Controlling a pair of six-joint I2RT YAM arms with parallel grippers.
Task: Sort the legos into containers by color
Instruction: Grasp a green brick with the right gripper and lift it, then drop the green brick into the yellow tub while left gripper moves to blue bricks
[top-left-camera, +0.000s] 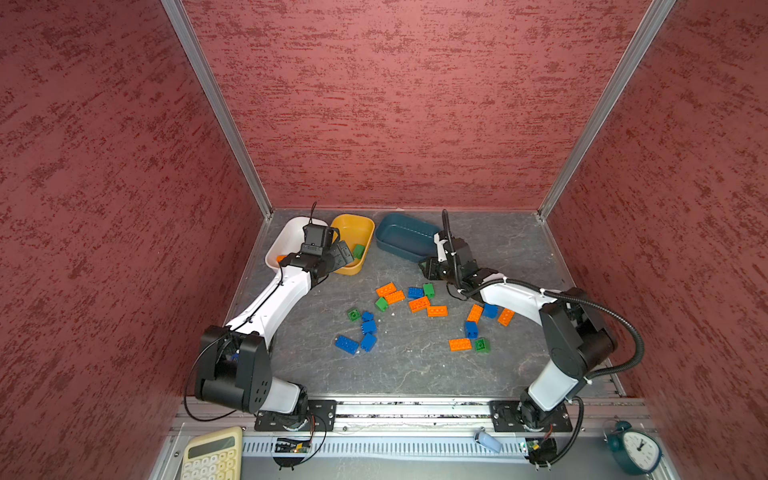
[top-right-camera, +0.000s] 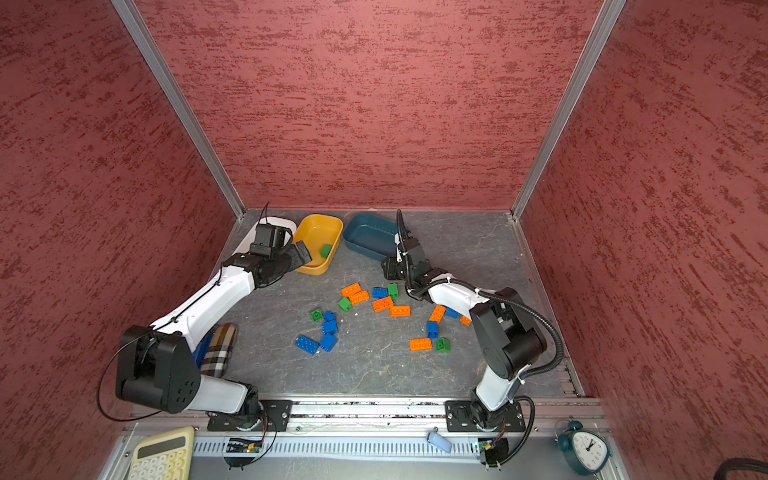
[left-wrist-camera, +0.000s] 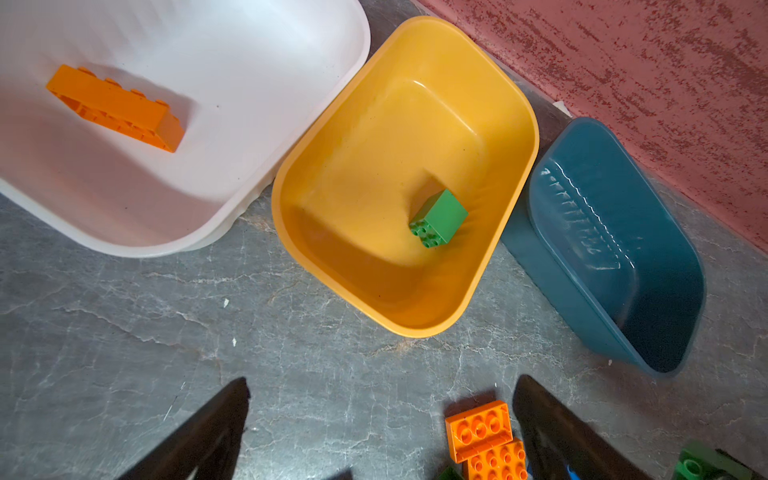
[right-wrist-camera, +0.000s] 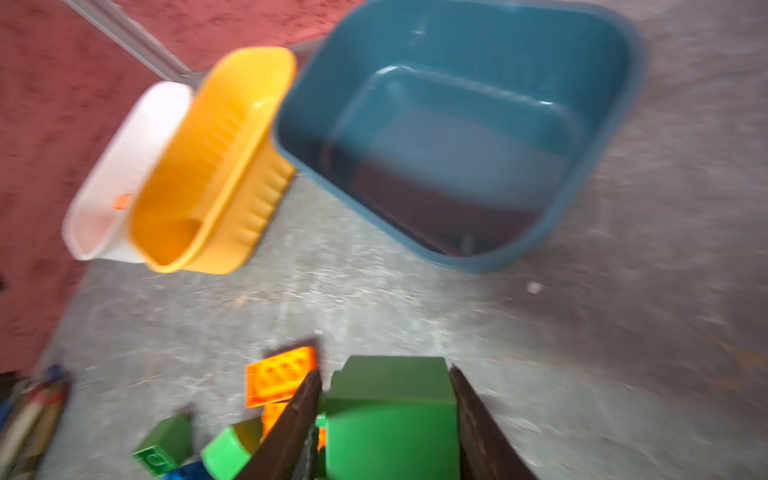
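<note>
Right jaws pinch a green lego (right-wrist-camera: 390, 415); left jaws spread wide.
Right jaws hang near the teal tub (top-left-camera: 405, 239), far centre; left jaws by the yellow tub (left-wrist-camera: 353, 124), which holds 1 green brick (left-wrist-camera: 438, 218). White tub (left-wrist-camera: 249, 62), far left, holds 1 orange lego (left-wrist-camera: 116, 108). Other legos (top-left-camera: 415, 305) lie loose on the tabletop (top-left-camera: 415, 374).

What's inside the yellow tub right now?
One green brick lying on its side in the yellow tub, nothing else. The left wrist view shows the whole floor; only the patch under the brick is covered.
</note>
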